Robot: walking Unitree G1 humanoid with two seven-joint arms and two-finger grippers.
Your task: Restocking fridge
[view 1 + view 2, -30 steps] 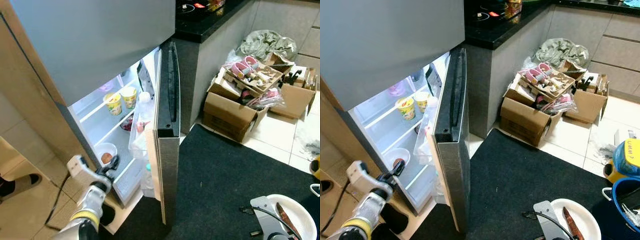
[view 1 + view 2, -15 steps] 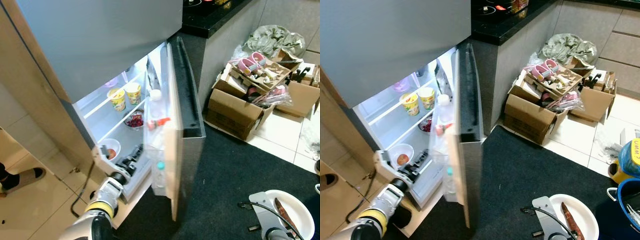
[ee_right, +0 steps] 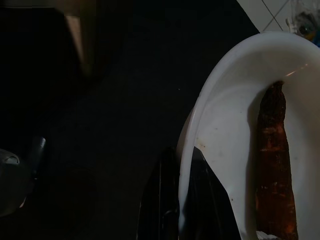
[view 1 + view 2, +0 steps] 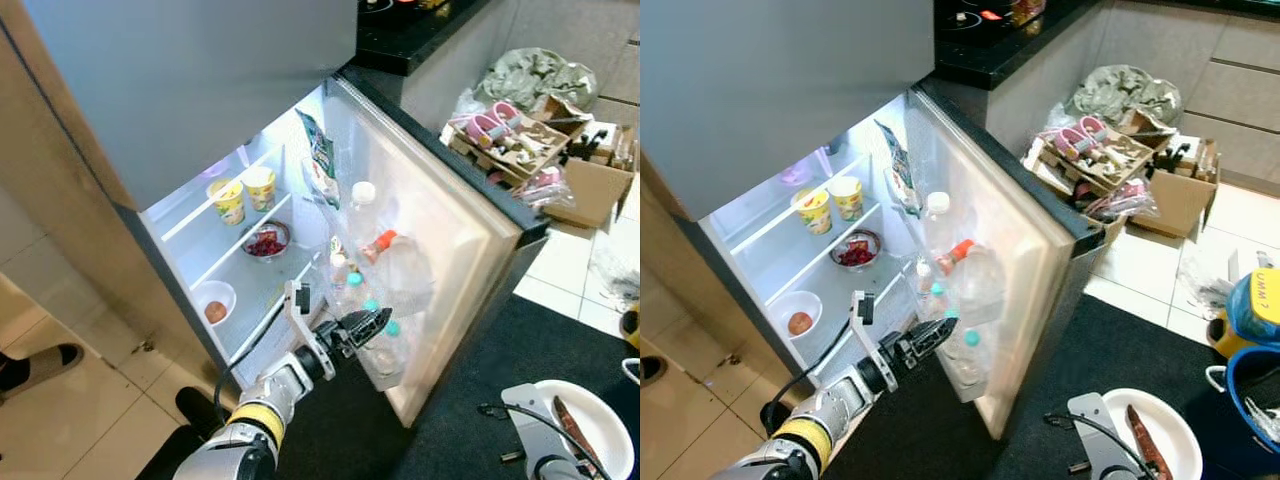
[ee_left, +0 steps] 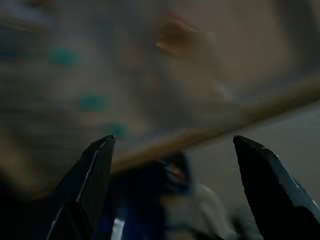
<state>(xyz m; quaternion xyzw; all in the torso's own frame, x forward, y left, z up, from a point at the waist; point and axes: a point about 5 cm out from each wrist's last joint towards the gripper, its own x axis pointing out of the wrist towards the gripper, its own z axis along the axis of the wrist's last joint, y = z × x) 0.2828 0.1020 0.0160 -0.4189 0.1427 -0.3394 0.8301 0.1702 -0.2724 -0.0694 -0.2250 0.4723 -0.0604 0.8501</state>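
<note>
The fridge door (image 4: 440, 250) stands wide open, its inner racks holding bottles (image 4: 385, 262) with white, red and teal caps. The left hand (image 4: 368, 325) reaches forward from the outstretched left arm, its black fingers spread apart and holding nothing, tips right at the lower door rack beside the teal-capped bottles. Inside the fridge, two cups (image 4: 243, 195) sit on the upper shelf, a dish of red food (image 4: 266, 242) below, and a white bowl (image 4: 214, 302) lower still. The right hand (image 3: 177, 200), held low over the black mat (image 4: 1120, 340), pinches the rim of a white bowl (image 3: 225, 130) carrying a reddish-brown vegetable (image 3: 273, 165).
</note>
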